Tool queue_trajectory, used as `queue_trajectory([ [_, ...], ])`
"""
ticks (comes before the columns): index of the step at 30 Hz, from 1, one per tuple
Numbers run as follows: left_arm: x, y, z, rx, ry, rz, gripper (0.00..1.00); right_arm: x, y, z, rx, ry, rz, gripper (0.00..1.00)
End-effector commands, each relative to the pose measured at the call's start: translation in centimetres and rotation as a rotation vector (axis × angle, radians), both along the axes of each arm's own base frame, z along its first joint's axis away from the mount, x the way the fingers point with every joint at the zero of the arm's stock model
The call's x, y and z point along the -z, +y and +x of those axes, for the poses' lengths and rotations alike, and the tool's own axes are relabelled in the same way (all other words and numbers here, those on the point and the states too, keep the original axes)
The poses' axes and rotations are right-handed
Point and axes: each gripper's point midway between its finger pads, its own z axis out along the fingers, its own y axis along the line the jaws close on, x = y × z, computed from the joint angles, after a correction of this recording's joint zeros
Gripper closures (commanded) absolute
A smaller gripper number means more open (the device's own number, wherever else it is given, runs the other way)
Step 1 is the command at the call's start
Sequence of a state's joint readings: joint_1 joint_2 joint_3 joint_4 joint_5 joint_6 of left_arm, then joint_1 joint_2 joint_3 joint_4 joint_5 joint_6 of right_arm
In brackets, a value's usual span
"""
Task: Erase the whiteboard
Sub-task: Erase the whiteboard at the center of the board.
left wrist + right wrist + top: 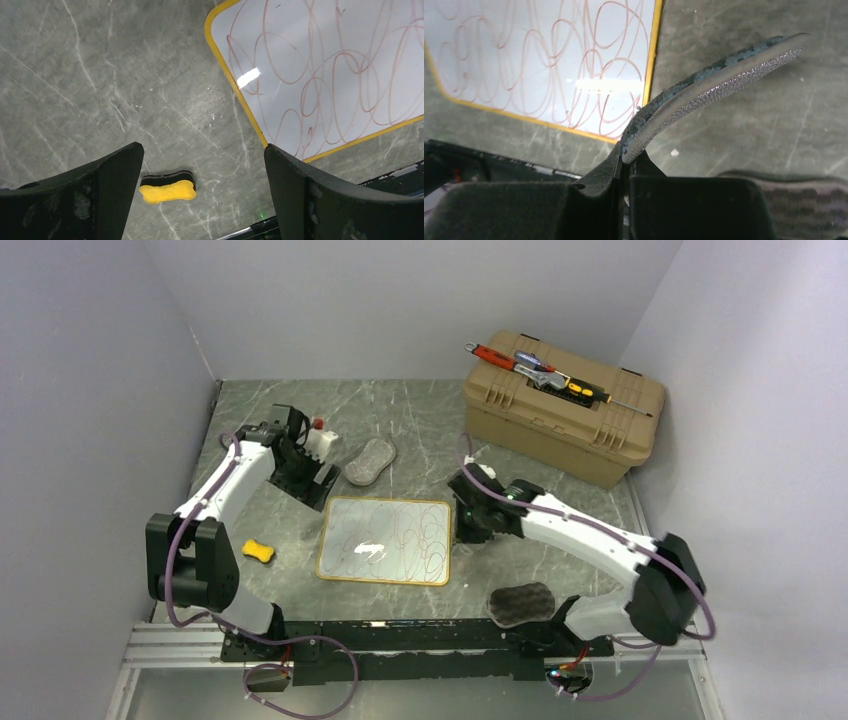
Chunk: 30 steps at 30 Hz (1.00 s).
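white whiteboard [386, 540] with yellow frame and reddish loops; yellow-black eraser [258, 551]; tan toolbox [560, 415]; dark speckled sponge [724, 75].

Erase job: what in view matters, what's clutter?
Job: whiteboard, scribbled; dark pad pinched in right hand; yellow eraser, probably.
Lying about: tan toolbox, tools on its lid; grey sponge; black sponge.
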<state>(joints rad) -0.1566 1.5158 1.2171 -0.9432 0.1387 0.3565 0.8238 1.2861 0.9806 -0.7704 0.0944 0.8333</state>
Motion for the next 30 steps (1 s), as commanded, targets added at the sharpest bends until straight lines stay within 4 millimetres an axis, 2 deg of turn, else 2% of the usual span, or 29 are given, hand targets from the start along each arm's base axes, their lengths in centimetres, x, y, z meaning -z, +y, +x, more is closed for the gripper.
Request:
queue_trajectory([
  [1,1.5,0.9,-0.4,-0.020,0.018,-0.008,0.05,0.6,3.3,3.2,-0.081,-0.049,0.027,1.00],
  [5,3.3,1.4,-0.6,-0.051,0.053,-0.027,0.09,2.2,4.4,4.5,-0.159,0.008,-0.054,1.00],
  [8,4.1,1.2,-0.7,-0.061,0.062,-0.050,0.13,3.5,4.8,4.7,-0.210,0.041,-0.084,1.00],
  [14,6.1,-0.2,-1.2,-0.082,0.144,-0.117,0.19,5.8,5.7,4.8,-0.242,0.104,0.057,1.00],
  [17,7.5,-0.9,-1.7,-0.071,0.198,-0.154,0.24,6.9,5.7,4.8,-0.268,0.124,0.061,1.00],
  [22,8.5,-1.3,-0.8,-0.040,0.202,-0.167,0.30,6.6,6.5,4.5,-0.303,0.126,0.139,1.00],
  [26,9.0,-1.9,-0.9,0.007,0.206,-0.177,0.33,6.8,6.2,4.7,-0.275,0.142,0.188,1.00],
  [30,10.2,-1.7,-1.3,0.034,0.220,-0.134,0.37,6.8,5.7,6.1,-0.230,0.129,0.255,1.00],
])
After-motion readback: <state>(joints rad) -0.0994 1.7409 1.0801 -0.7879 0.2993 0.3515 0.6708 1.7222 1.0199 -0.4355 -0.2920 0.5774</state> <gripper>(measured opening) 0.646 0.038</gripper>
